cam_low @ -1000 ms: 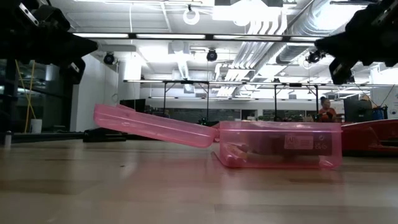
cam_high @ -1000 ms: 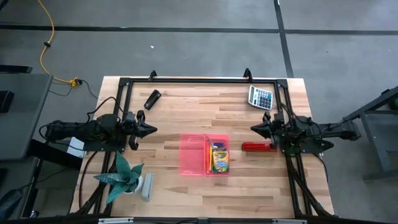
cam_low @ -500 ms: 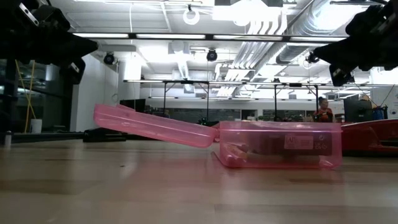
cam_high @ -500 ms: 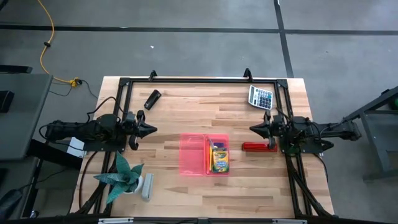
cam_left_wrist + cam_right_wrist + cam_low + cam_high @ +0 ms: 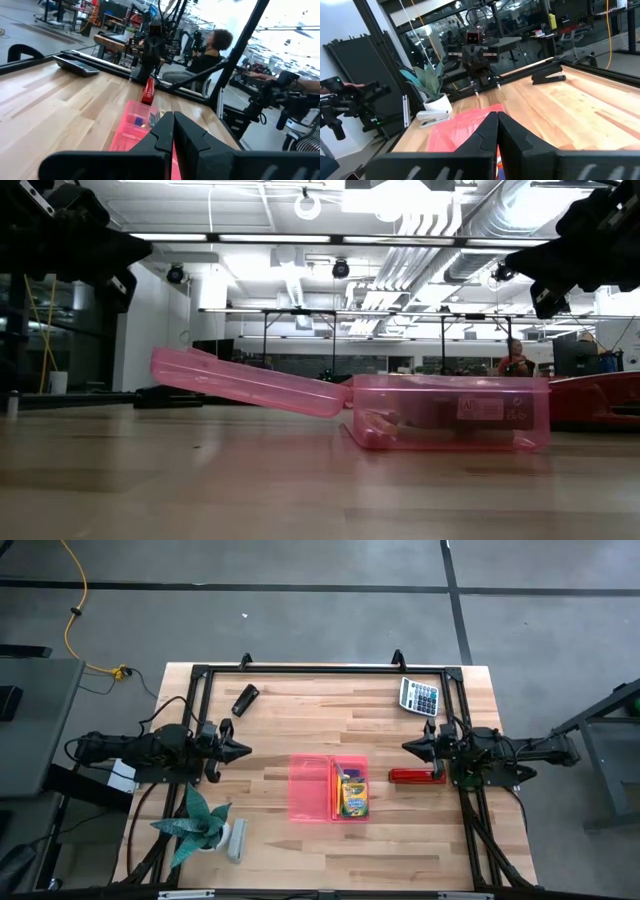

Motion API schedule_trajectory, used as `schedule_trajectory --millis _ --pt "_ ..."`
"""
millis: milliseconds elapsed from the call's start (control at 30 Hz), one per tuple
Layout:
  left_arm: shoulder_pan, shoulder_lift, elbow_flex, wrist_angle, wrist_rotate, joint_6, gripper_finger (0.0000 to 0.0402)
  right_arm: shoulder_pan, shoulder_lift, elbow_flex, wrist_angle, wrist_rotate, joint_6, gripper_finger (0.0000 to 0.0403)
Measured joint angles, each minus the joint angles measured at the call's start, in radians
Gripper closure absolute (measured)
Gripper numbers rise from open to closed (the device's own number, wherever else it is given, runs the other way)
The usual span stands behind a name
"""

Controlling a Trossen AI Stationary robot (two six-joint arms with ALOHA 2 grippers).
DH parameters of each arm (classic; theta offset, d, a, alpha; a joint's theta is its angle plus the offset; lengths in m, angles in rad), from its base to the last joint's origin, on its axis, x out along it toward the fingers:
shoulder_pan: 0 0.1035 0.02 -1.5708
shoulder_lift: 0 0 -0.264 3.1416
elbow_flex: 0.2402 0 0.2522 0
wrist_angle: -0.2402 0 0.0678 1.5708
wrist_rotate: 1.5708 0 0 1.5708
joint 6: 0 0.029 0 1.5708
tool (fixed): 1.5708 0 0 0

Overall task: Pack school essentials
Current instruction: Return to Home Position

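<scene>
Both arms are matte black and blocky. The left arm (image 5: 150, 752), at the frame's middle left, trails looping black cables (image 5: 78, 748), and the right arm (image 5: 505, 752), at the middle right, has a slim dark link. The left gripper (image 5: 243, 749) and right gripper (image 5: 408, 747) have black wedge-shaped fingers (image 5: 155, 141) tapering to a point.

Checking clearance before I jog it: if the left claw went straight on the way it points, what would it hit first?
Likely the right claw, facing it across the table. The left claw hangs higher than the open pink box and should clear it, though depth is hard to judge.
</scene>
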Motion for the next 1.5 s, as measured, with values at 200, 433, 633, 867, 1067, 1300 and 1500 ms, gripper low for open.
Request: schedule_trajectory --millis 200,433,633,867,1067,1300,1500 --pt "-0.003 0.000 0.000 -0.002 0.000 0.000 0.0401 0.000 0.000 0.000 -0.003 0.000 0.000 0.0402" --pt "-0.040 0.000 0.000 -0.001 0.000 0.000 0.0401 0.000 0.015 0.000 -0.003 0.000 -0.003 0.0402" --pt "-0.041 0.007 0.000 0.000 0.000 0.000 0.0401 0.000 0.013 -0.001 -0.001 0.000 0.001 0.0402" --pt "-0.041 0.008 0.000 -0.001 0.000 0.000 0.0401 0.000 0.013 -0.001 -0.001 0.000 0.001 0.0402" --pt "-0.041 0.008 0.000 -0.001 0.000 0.000 0.0401 0.000 0.013 -0.001 -0.001 0.000 0.001 0.0402" --pt "-0.041 0.008 0.000 -0.001 0.000 0.000 0.0401 0.000 0.014 -0.001 -0.001 0.000 0.001 0.0402" --pt "-0.041 0.008 0.000 -0.001 0.000 0.000 0.0401 0.000 0.014 -0.001 -0.001 0.000 0.001 0.0402"
